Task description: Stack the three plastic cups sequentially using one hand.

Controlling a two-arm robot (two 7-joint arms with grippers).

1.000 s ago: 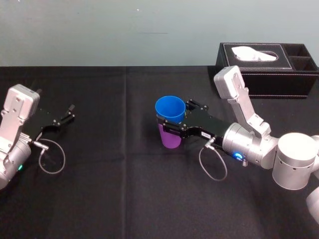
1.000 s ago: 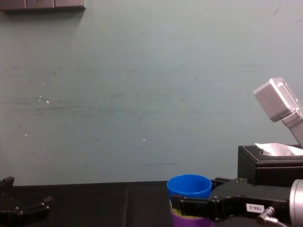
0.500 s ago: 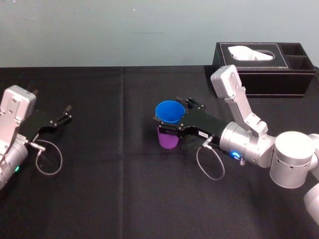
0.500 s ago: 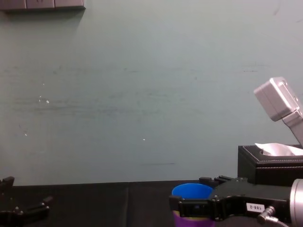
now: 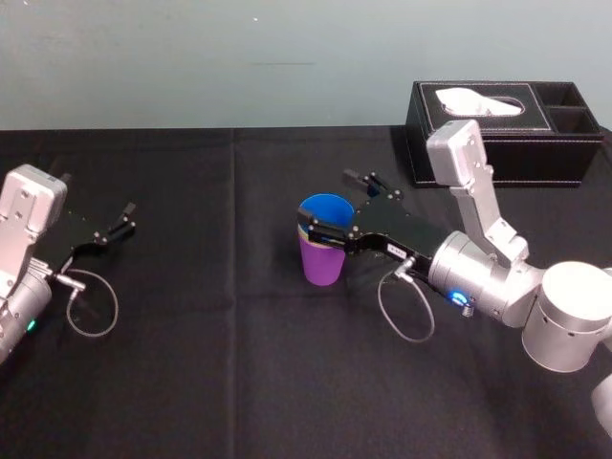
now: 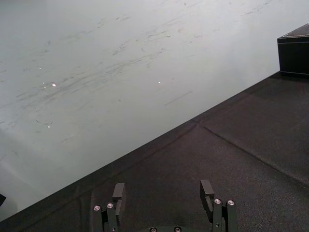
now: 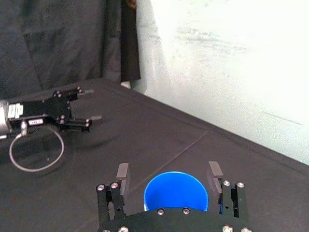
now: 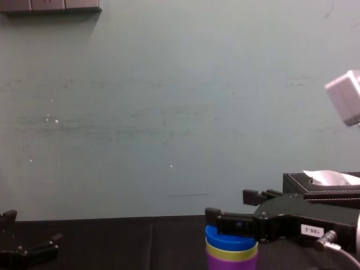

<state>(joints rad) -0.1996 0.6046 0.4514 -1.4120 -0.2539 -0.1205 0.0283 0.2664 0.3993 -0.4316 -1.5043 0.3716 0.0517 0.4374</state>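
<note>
The three plastic cups stand nested in one stack at the table's middle. In the chest view the blue cup (image 8: 227, 235) is on top, the yellow-green cup (image 8: 231, 251) under it and the purple cup (image 8: 231, 263) at the bottom. From the head I see the blue rim (image 5: 325, 212) above the purple body (image 5: 322, 260). My right gripper (image 5: 327, 203) is open and hovers just above the stack, a finger on each side and touching nothing. Its wrist view shows the blue cup (image 7: 176, 192) between the spread fingers (image 7: 122, 172). My left gripper (image 5: 120, 220) rests open at the far left.
A black tissue box (image 5: 507, 120) stands at the back right, behind my right arm. A black cloth (image 5: 210, 363) covers the table. The left gripper (image 7: 72, 118) also appears far off in the right wrist view, with a cable loop (image 5: 91, 306) beside it.
The blue cup has sunk down into the stack. My right gripper has let go of it, opened wide and risen above the cups. The left arm stays put.
</note>
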